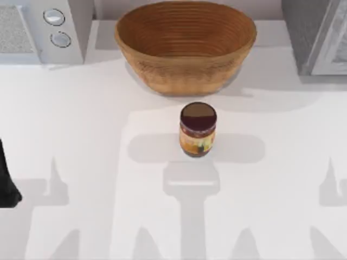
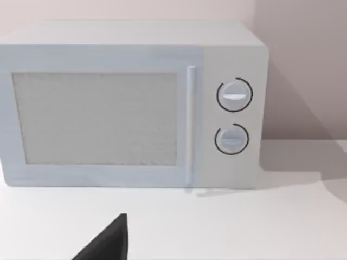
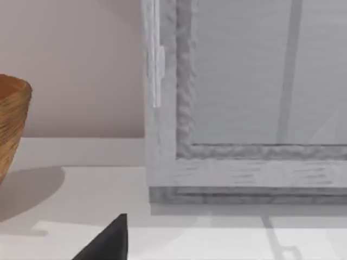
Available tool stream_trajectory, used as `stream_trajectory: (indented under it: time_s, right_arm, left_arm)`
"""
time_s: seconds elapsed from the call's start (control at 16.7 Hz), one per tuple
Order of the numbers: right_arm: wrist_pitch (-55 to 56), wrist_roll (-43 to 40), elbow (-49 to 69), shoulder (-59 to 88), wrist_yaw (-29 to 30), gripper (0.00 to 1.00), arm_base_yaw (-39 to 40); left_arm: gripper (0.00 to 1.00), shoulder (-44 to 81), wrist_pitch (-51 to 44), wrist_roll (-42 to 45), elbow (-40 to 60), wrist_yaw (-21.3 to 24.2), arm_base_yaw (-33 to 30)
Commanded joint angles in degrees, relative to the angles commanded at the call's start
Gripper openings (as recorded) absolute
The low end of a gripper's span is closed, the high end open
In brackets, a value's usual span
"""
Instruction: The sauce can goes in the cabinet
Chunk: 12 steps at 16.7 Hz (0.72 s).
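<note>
Sauce can (image 1: 198, 130) stands upright near the basket (image 1: 185, 46).

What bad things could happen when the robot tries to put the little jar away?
The small maroon-topped sauce can with the orange label stands tall and narrow, so a clumsy grab might tip it. The big woven basket sits just behind it and could get bumped. The grey speckled cabinet looks shut in the right wrist view, so the can may have nowhere to go yet.
</note>
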Motion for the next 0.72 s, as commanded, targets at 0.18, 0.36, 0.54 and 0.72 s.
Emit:
stream_trajectory:
  time_s: [0.18, 0.36, 0.54, 0.72]
  right_arm:
    - [0.12, 0.4, 0.14, 0.51, -0.22, 1.0, 0.02]
    - [1.48, 2.35, 1.66, 5.08, -2.29, 1.0, 0.28]
    - [4.64, 2.54, 5.15, 13.97, -6.56, 1.0, 0.93]
    - [9.21, 0.63, 10.16, 26.22, -12.54, 1.0, 1.79]
  left_arm:
    - [1.0, 0.0, 0.0, 0.0, 0.0, 0.0, 0.0]
    - [1.0, 0.0, 0.0, 0.0, 0.0, 0.0, 0.0]
    - [1.0, 0.0, 0.0, 0.0, 0.0, 0.0, 0.0]
    - [1.0, 0.0, 0.0, 0.0, 0.0, 0.0, 0.0]
